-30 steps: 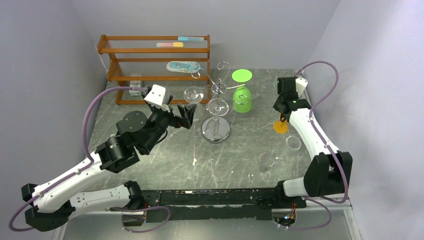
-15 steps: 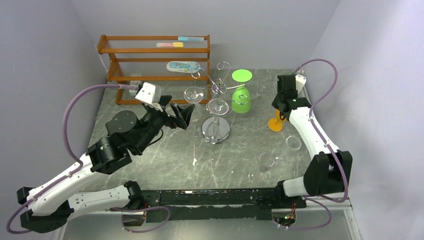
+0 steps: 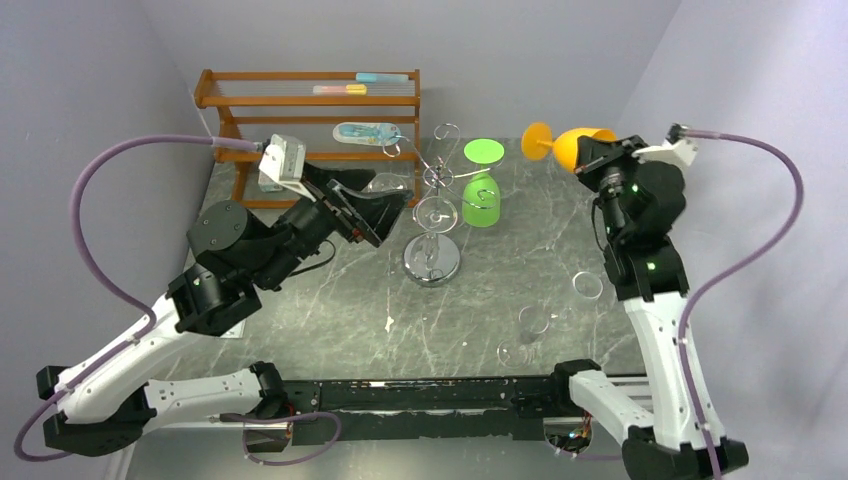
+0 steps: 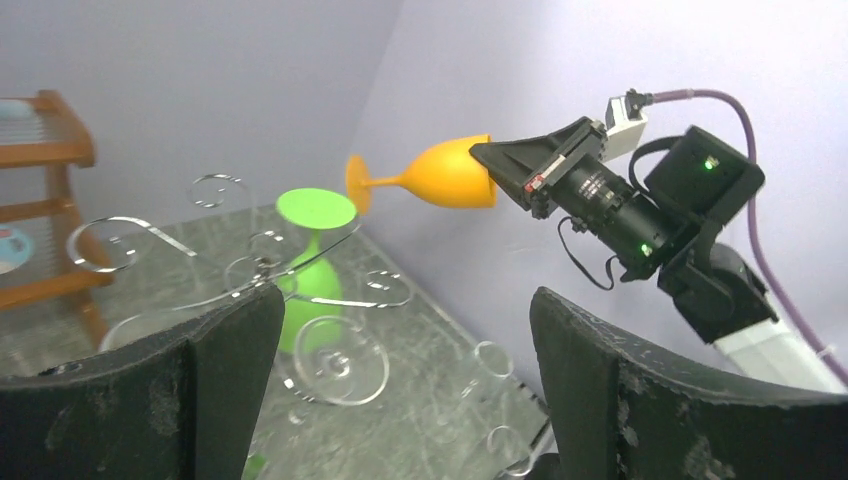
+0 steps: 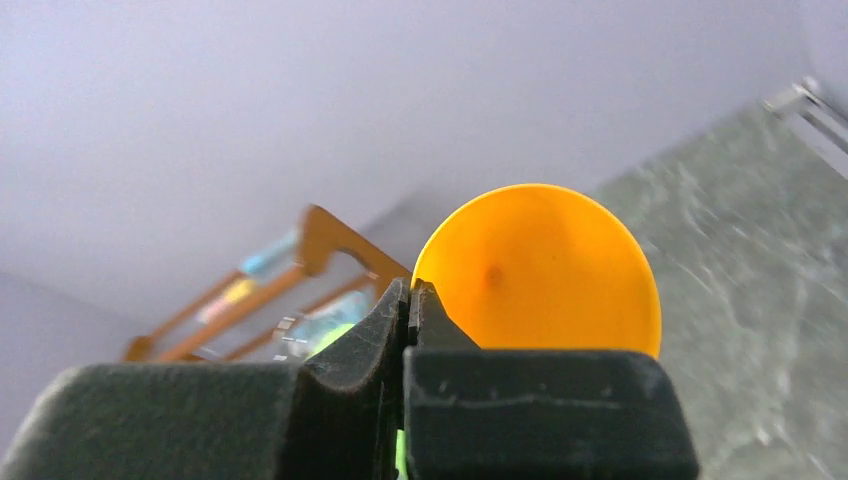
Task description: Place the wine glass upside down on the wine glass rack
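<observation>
The left arm has been drawn up and back at the left of the table (image 3: 330, 300), and the orange wine glass (image 3: 568, 146) has been lifted from the tabletop at the right to hang high in the air. At the left, the left gripper (image 3: 385, 205) is seen with its jaws spread wide and nothing between them, aimed toward the rack; it is probably parked there to leave the approach free. Behind it a wooden shelf rack (image 3: 300, 100) is set against the back wall. In the middle stands the chrome wine glass rack (image 3: 433, 262), with a green wine glass (image 3: 484, 200) and a clear glass (image 3: 432, 213) already hung upside down from its curled arms. To the right of the rack and above it, well apart from the wires, the orange wine glass is carried by the right gripper (image 3: 592, 155), whose jaws are clamped tight on the rim of the bowl. That grip seems chosen to leave stem and foot free for a wire loop. The glass's long axis lies almost level, foot pointing left toward the rack, mouth facing the gripper; a further turn is judged necessary before it hangs bowl down.
</observation>
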Tool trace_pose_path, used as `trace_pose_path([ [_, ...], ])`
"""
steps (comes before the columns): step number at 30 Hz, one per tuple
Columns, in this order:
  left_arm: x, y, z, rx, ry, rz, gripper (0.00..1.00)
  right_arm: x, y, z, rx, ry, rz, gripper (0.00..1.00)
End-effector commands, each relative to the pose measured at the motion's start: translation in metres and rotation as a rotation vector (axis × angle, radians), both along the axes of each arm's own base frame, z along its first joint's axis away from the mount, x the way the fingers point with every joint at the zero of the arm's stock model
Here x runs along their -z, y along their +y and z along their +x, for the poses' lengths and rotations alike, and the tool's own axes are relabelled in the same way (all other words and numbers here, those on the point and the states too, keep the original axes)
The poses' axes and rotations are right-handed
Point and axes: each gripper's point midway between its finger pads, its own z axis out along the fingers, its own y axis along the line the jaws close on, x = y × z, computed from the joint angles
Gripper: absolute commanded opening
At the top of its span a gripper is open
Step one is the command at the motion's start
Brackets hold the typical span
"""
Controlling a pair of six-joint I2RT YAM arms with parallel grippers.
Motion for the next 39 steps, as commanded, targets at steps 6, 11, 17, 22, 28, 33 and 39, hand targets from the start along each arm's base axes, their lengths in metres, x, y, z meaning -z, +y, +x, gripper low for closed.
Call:
trace_pose_path([
  [6, -0.05, -0.043, -0.015, 0.209, 0.045, -0.264, 0.96, -0.11, 0.045, -0.076, -0.309, -0.494, 0.132, 0.0],
  [11, -0.062, -0.057, -0.018, 0.31, 0.185, -0.49, 0.92, -0.132, 0.072, -0.114, -0.525, -0.663, 0.237, 0.0],
  [17, -0.083, -0.067, -0.019, 0.425, 0.268, -0.705, 0.87, -0.156, 0.082, -0.143, -0.655, -0.751, 0.323, 0.0],
  [22, -0.084, -0.083, 0.001, 0.391, 0.321, -0.772, 0.9, -0.177, 0.088, -0.165, -0.74, -0.821, 0.344, 0.0],
  [28, -0.096, -0.109, 0.001, 0.482, 0.28, -0.791, 0.87, -0.174, 0.088, -0.173, -0.765, -0.83, 0.373, 0.0],
  [33, -0.099, -0.112, 0.001, 0.452, 0.17, -0.849, 0.82, -0.175, 0.092, -0.172, -0.785, -0.828, 0.354, 0.0],
  [39, -0.1, -0.104, 0.01, 0.359, 0.111, -0.948, 0.85, -0.169, 0.099, -0.171, -0.836, -0.822, 0.351, 0.0],
])
